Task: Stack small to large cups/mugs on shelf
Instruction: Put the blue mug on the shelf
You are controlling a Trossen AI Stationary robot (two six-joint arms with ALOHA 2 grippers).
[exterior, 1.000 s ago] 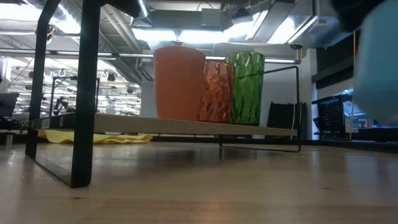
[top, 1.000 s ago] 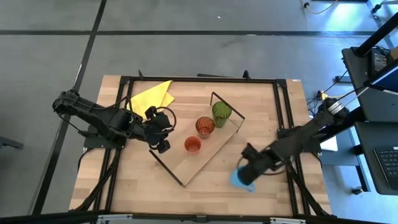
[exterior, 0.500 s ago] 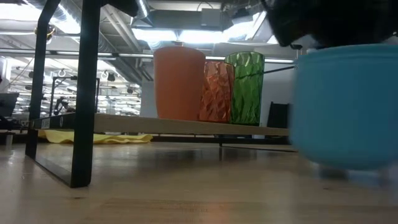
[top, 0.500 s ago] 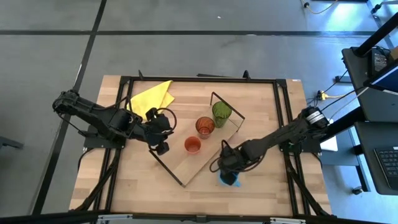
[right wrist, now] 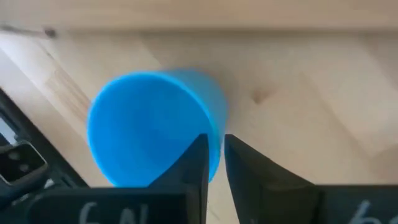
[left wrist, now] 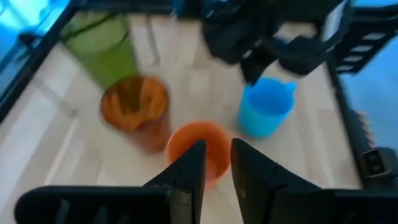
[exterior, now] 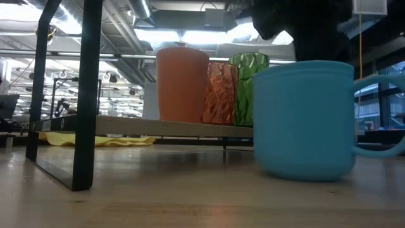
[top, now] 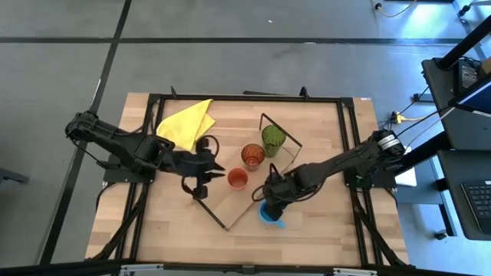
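Note:
The light-wood shelf point(top: 239, 201) lies diagonally on the table. On it stand the green tumbler point(top: 273, 138), the orange-red tumbler point(top: 253, 156) and the short orange-red cup point(top: 238, 179), in a row. The light blue mug point(top: 268, 213) is upright beside the shelf's right long edge, and my right gripper point(top: 270, 198) is slightly open around its rim. My left gripper point(top: 215, 175) hovers just left of the short cup point(left wrist: 199, 140), its fingers close together, touching nothing. In the low view the mug point(exterior: 304, 120) stands in front of the green tumbler point(exterior: 243, 69). My right gripper straddles the mug's wall at the rim point(right wrist: 214, 124), one finger inside the mug and one outside, coming from above and pointing down. The mug sits upright, its handle point(exterior: 380, 114) free. I cannot tell whether its base point(exterior: 304, 177) rests on the tabletop or hangs just above it.
A yellow cloth point(top: 188, 119) lies near the table's far left corner. Black wire frames stand at both ends of the shelf point(exterior: 82, 95). Bare tabletop shows along the near edge and to the right of the mug.
My right gripper has carried the mug toward the table's left, from near the right edge to beside the shelf's long edge, and lowered it to the table's level. My left gripper has reached a little toward the short orange-red cup.

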